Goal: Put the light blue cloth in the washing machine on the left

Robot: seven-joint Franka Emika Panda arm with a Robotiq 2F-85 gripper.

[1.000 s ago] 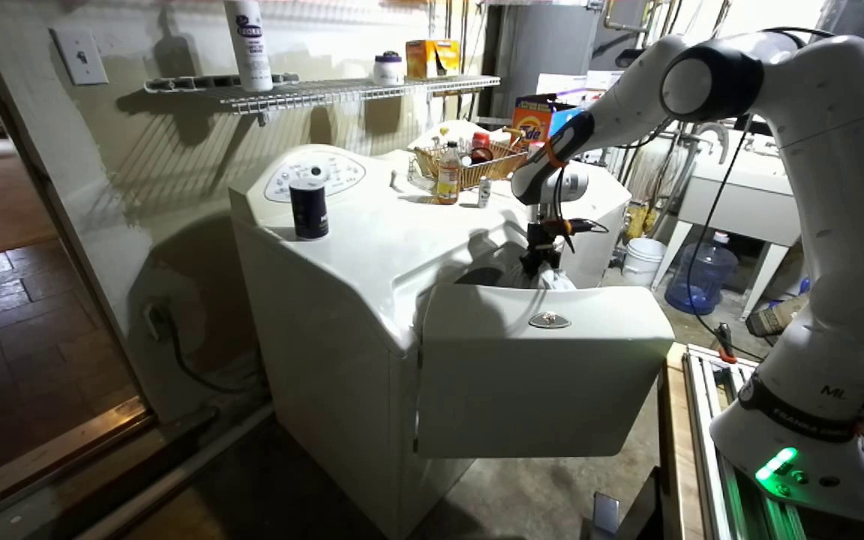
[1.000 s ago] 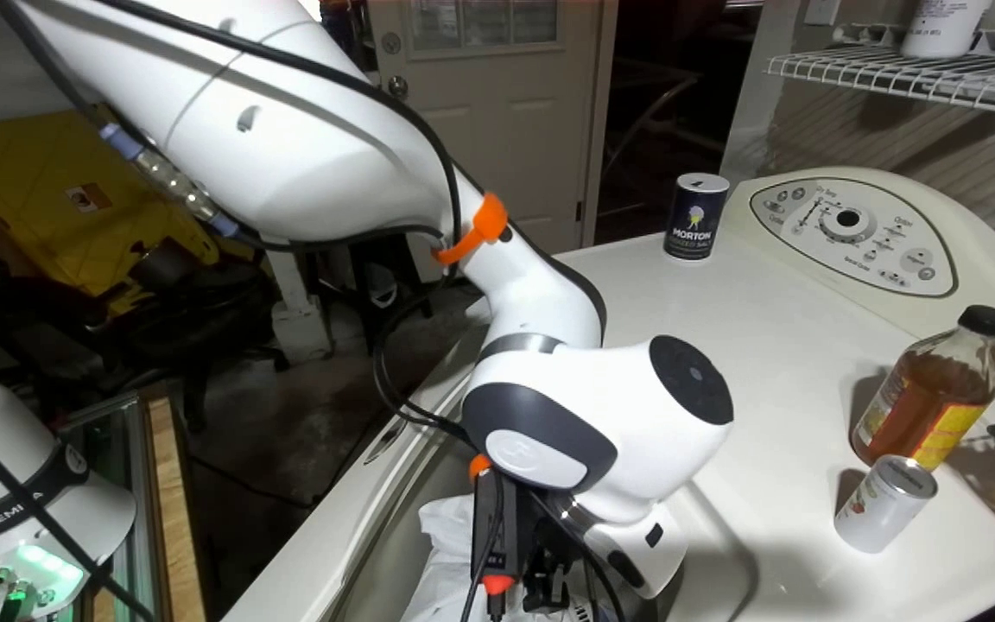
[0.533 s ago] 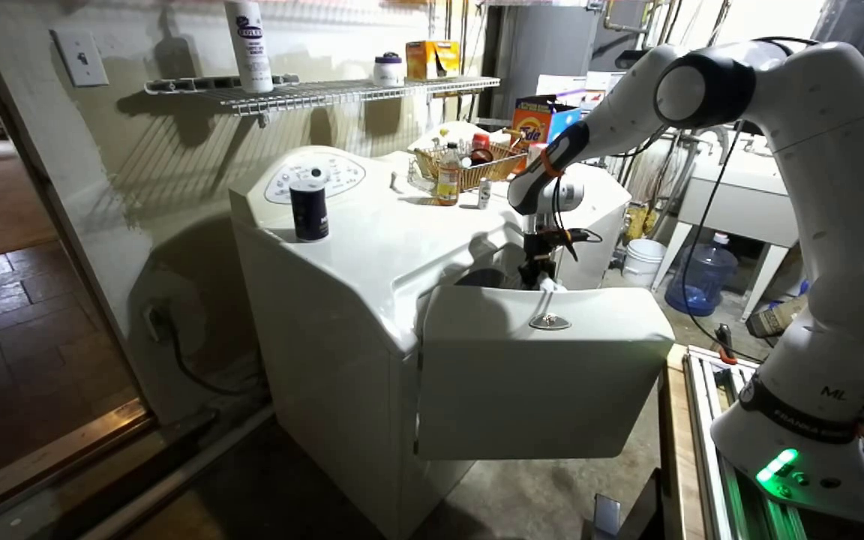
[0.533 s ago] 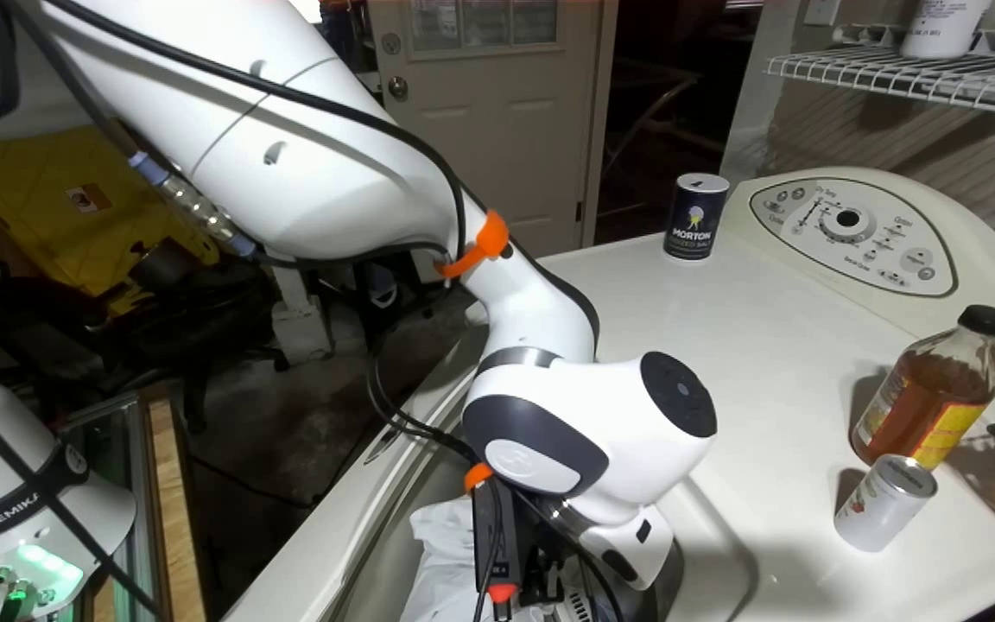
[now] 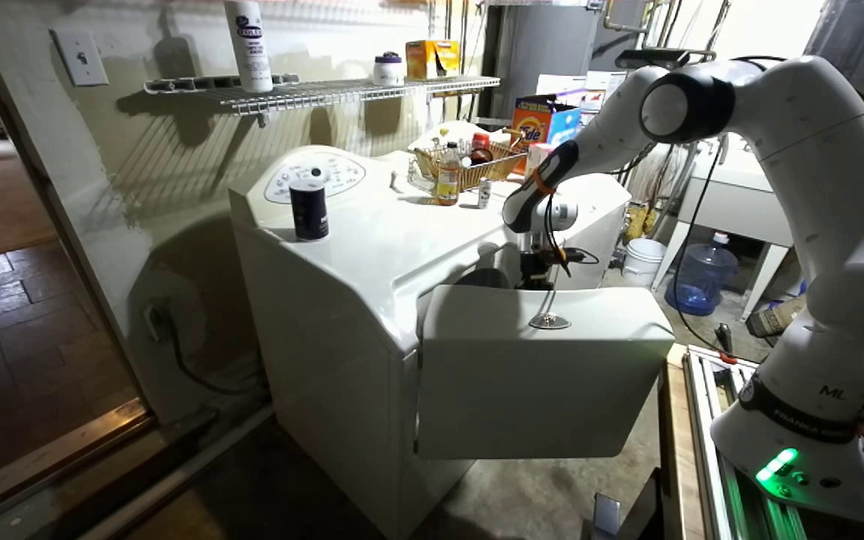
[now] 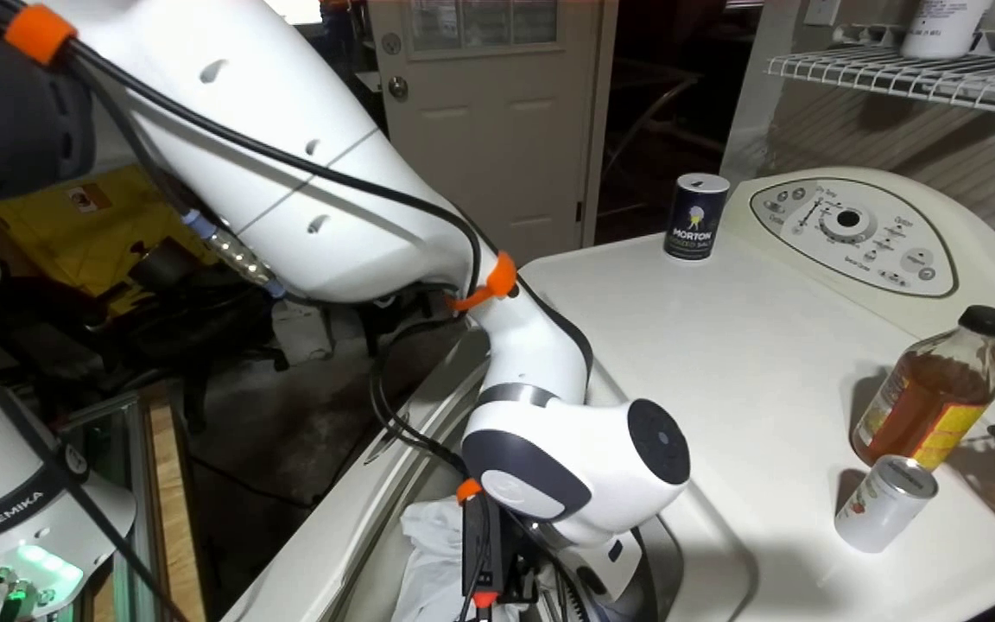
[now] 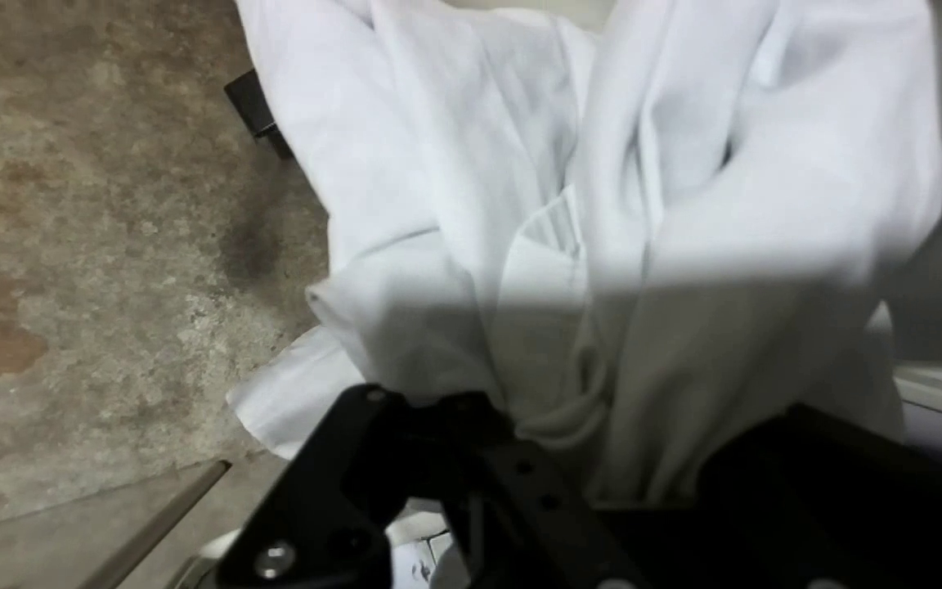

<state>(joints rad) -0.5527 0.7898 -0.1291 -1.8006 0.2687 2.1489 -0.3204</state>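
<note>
Between the open white rectangular door (image 5: 544, 382) and the glossy white machine (image 5: 357, 277), the rumpled, pale bluish-white cloth (image 6: 433, 553) is hanging. The black two-fingered hand (image 7: 614, 458) is holding its gathered folds clamped.

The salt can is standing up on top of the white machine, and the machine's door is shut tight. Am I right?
Almost! The door isn't shut: it stands open, swung out from the front of the white machine, as you can see in both exterior views. The salt can is standing up on top, just as you said.
</note>
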